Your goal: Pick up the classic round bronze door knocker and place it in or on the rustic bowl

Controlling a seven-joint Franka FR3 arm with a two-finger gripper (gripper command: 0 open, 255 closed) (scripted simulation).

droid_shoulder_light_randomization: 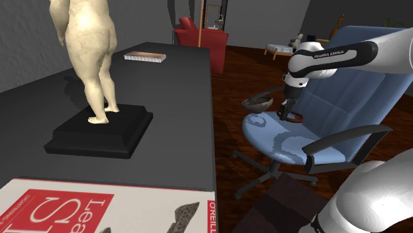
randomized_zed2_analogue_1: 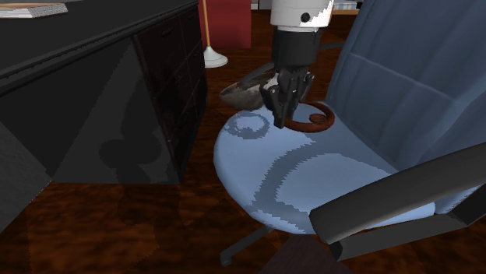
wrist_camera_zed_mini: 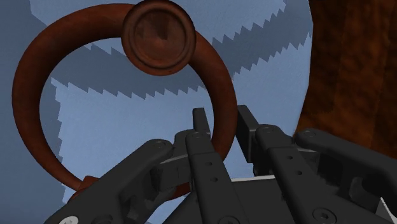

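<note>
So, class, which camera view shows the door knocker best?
The wrist view: the door knocker shows nearly its whole reddish-brown ring and round boss, the gripper clasping the ring. The second exterior view shows part of its ring behind the gripper; the shoulder view, a small sliver.

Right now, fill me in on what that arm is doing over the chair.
The white arm has its gripper above the blue chair seat, right at the rim of the reddish-brown ring door knocker. The knocker is held in the gripper, lifted clear of the seat. The dark bowl sits at the seat's edge toward the black desk, close beside the gripper.
</note>
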